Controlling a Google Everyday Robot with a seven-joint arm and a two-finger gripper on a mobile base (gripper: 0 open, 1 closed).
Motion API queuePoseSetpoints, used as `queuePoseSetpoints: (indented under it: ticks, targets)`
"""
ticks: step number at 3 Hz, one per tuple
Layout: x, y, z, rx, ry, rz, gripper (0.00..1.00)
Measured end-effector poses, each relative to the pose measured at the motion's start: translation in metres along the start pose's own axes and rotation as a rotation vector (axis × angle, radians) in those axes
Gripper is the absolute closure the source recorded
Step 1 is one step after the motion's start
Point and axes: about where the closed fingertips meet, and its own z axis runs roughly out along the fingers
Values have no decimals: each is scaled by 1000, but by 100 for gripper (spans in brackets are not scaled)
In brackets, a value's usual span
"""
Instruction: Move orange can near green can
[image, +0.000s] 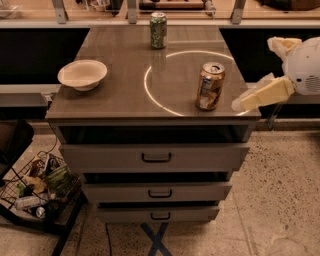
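Observation:
The orange can (210, 85) stands upright on the right front part of the grey tabletop (120, 85), on the edge of a bright ring of light. The green can (158, 30) stands upright at the back middle of the top, well apart from the orange can. My gripper (256, 75) comes in from the right edge of the view, just off the table's right front corner and to the right of the orange can. Its cream fingers (260, 95) are spread apart and hold nothing. It touches neither can.
A white bowl (82, 74) sits on the left side of the tabletop. Below the top are three drawers (156, 157), slightly pulled out. A wire basket of clutter (37, 190) stands on the floor at the lower left. A rail with posts (132, 12) runs behind the table.

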Motion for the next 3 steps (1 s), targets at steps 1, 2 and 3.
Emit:
queuePoseSetpoints:
  ticks: [1,2,3]
  targets:
    - [1,-12,16,1,-136,76,0]
    - [-1,-11,19,-7,-146,85,0]
    - [9,-8,25,-2,-152,106,0]
